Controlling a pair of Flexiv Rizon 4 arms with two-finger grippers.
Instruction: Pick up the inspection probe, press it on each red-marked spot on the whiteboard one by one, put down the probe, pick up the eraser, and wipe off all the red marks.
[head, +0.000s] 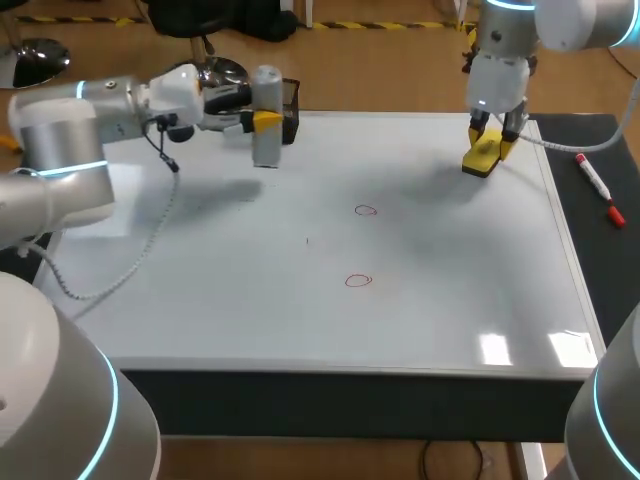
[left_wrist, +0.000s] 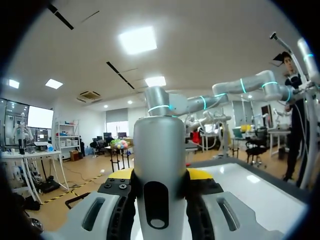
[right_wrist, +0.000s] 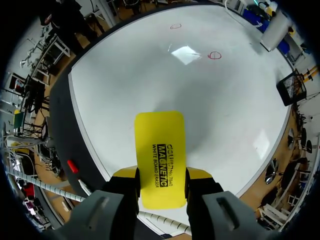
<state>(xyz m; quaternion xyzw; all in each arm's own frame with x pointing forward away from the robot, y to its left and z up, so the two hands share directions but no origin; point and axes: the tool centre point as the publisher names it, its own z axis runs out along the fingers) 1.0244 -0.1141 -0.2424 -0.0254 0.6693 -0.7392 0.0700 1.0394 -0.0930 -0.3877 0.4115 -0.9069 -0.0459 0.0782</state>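
**Desk:** What's on your left?

**Me:** My left gripper (head: 262, 121) is over the far left of the board (head: 330, 330). Its fingers pinch the probe (head: 266, 100) from two sides. The probe is a silver cylinder, upright, just beside a black basket (head: 291, 108). In the left wrist view its body fills the gap between the yellow tips. Its lower end is clear of the board.

**Desk:** And the middle?

**Me:** I see two small red rings on the white surface. The far mark (head: 366, 210) and the near mark (head: 358, 281) sit one behind the other, a little right of centre. Both are well apart from either gripper.

**Desk:** Right side?

**Me:** My right gripper (head: 492, 143) hangs at the board's far right corner, fingers clamped on the yellow eraser (head: 481, 158). The eraser sticks out well past the tips. In the right wrist view its broad face is turned to the camera, over the board near the edge. I can't tell if it rests on the surface. Past that edge a marker (head: 598, 186) with a red cap lies on the dark table (head: 600, 270).
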